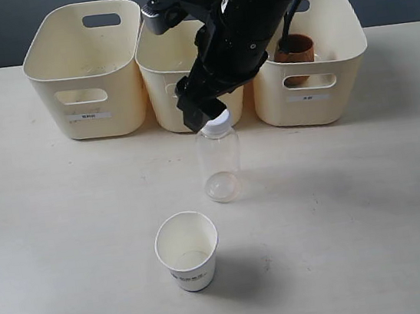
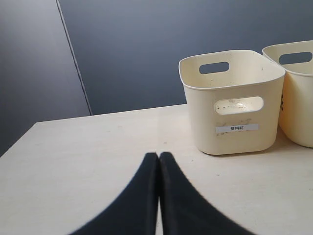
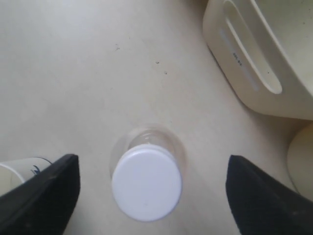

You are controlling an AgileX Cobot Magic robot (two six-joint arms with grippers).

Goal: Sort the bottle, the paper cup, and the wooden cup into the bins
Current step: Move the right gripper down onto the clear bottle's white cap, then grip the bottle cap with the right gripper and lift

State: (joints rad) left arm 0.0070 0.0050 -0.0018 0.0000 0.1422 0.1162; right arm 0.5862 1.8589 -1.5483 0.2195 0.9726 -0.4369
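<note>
The clear bottle (image 1: 219,161) with a white cap (image 3: 146,182) stands upright mid-table. My right gripper (image 1: 206,113) hangs open directly over the cap, one finger on each side and well apart from it (image 3: 152,183). The white paper cup (image 1: 187,250) stands upright nearer the front; its edge shows in the right wrist view (image 3: 14,172). The brown wooden cup (image 1: 294,51) sits inside the right bin (image 1: 315,100). The left bin (image 1: 91,103) (image 2: 234,105) and the middle bin (image 1: 165,78) are beside it. My left gripper (image 2: 158,155) is shut on nothing, high over the table.
The three bins stand in a row along the table's far side, against a dark wall. The right arm reaches over the middle bin. Part of the middle bin (image 2: 298,98) shows in the left wrist view.
</note>
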